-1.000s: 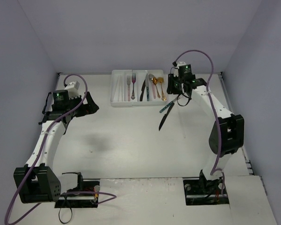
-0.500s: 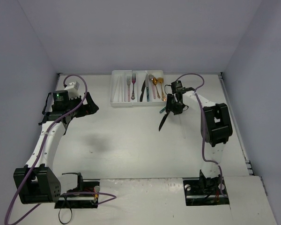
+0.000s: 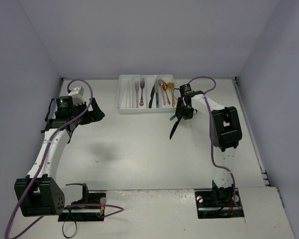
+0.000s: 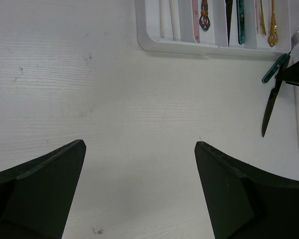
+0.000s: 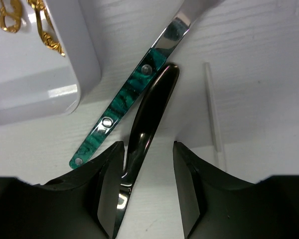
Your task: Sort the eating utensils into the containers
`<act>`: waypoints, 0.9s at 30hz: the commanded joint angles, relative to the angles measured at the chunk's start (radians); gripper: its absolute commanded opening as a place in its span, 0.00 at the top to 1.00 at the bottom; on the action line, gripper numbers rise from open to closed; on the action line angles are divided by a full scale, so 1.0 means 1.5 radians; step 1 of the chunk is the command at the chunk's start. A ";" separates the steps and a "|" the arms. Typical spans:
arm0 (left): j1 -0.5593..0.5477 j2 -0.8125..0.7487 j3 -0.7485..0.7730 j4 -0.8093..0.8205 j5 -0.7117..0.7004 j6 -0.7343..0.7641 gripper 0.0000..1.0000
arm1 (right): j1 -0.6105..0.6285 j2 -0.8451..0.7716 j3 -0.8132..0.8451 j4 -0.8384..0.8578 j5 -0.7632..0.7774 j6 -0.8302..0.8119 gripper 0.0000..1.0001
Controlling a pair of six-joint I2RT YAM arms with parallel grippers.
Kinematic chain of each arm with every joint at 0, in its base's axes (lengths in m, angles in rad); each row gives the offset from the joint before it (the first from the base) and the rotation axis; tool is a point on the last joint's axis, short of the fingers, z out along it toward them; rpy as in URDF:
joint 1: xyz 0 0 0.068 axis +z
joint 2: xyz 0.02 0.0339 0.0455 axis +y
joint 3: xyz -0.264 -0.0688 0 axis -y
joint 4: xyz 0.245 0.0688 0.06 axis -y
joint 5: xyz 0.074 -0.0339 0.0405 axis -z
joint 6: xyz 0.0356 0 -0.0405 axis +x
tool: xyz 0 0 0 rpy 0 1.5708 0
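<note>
Knife [image 5: 157, 94] btw R tool [image 5: 147, 152] jaws

Tray [image 5: 65, 64] is glossy white. Fork handle [image 5: 120, 110]: teal-green marbling with dark veins, silver rivets, silver neck. Knife [image 5: 152, 102] is plain glossy black. Gold pieces [image 5: 46, 31] have scrolled openwork handles. Pink handle [image 4: 195, 25] is pale and marbled. Table [image 3: 139, 149] is white with faint wood-grain lines. Cables [image 3: 80, 81] are purple; arm links [image 3: 50, 149] are white with black joints.
</note>
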 commanded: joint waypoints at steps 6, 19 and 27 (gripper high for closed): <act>0.011 -0.021 0.012 0.016 -0.008 0.015 0.09 | 0.030 -0.006 -0.061 -0.026 0.066 -0.016 0.67; 0.011 -0.024 0.027 -0.001 -0.013 0.018 0.09 | 0.032 -0.063 -0.166 0.001 -0.007 -0.021 0.76; 0.010 -0.024 0.029 -0.006 -0.017 0.023 0.09 | 0.034 -0.077 -0.174 0.006 -0.069 -0.050 1.00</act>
